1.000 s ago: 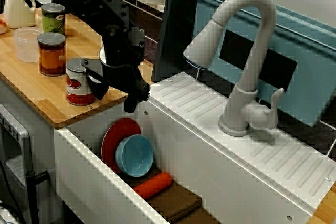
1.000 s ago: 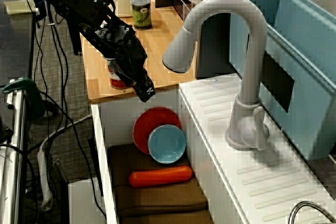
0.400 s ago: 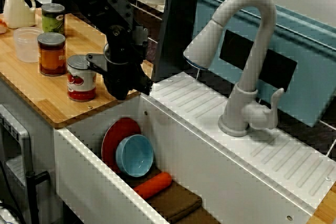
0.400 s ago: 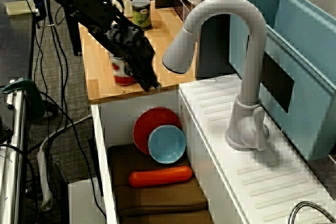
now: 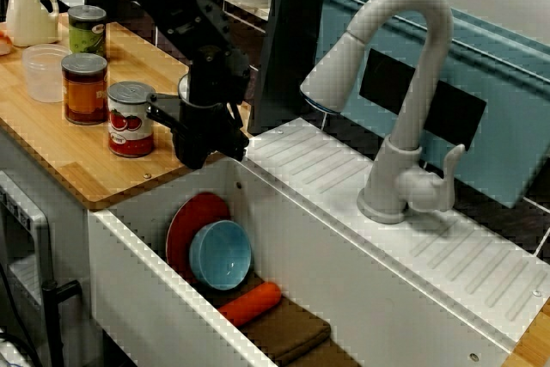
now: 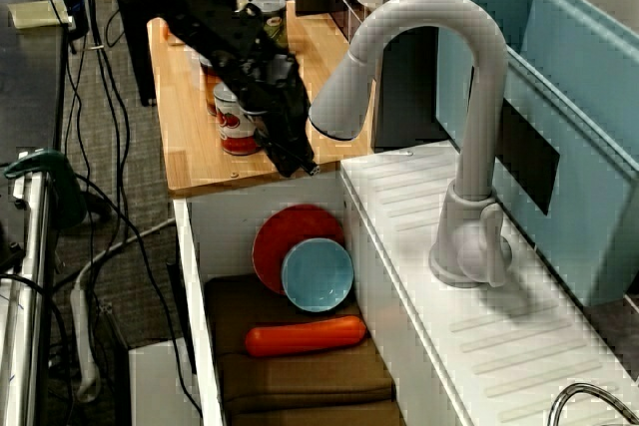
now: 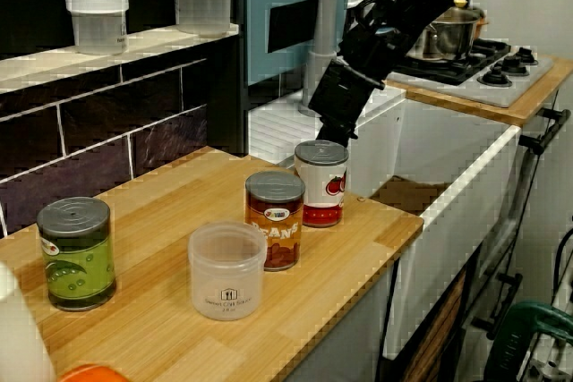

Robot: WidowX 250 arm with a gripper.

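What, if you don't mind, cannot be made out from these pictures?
- Gripper: whether its jaws are open or shut, and whether it touches the can; it is black in every view.
- Plate: lower part hidden by the bowl in the view from above and the side view.
- Cloth: cut off by the bottom edge in the view from above.
- Bottle: cut off by the left edge in the counter view.

The front view looks down from high across the white sink point(image 5: 155, 298), with the faucet point(image 5: 404, 100) at right. The end view looks steeply down along the sink toward the wooden counter point(image 6: 190, 147). The low view sits close on that counter, facing the sink; all three share the tomato can point(image 7: 320, 183).
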